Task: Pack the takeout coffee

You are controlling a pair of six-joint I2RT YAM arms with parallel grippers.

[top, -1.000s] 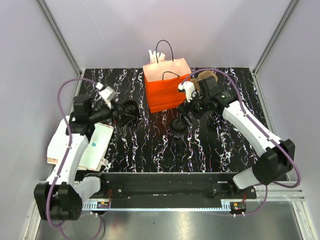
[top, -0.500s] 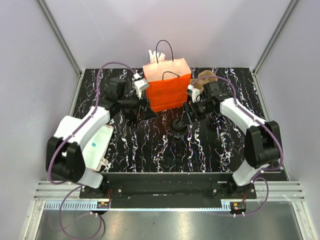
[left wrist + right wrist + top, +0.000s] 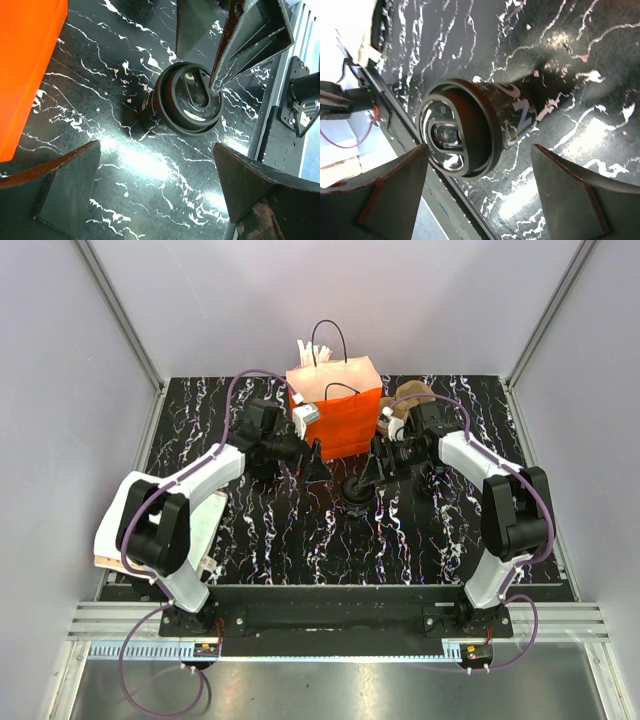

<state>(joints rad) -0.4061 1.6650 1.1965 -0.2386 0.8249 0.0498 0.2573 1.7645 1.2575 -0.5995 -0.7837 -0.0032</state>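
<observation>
The takeout coffee [image 3: 357, 488] is a small black cup with a black lid, standing upright on the marbled table in front of the orange paper bag [image 3: 336, 420]. My left gripper [image 3: 312, 462] is open and empty, just left of the cup beside the bag's front. In the left wrist view [image 3: 155, 150] the cup [image 3: 186, 98] lies ahead of the fingers. My right gripper [image 3: 376, 470] is open, close to the cup's right side. In the right wrist view [image 3: 479, 150] the cup [image 3: 465, 127] sits ahead of the spread fingers, not touched.
The bag stands open at the back with black handles and white items sticking out. A brown object [image 3: 412, 397] lies behind the right arm. A white paper packet [image 3: 205, 520] lies at the left. The right gripper's fingers [image 3: 250, 35] show in the left wrist view.
My left arm has moved from left of the table's centre to the middle, ending in front of the bag beside the cup. The right gripper has shifted slightly. The cup has stayed in place.
</observation>
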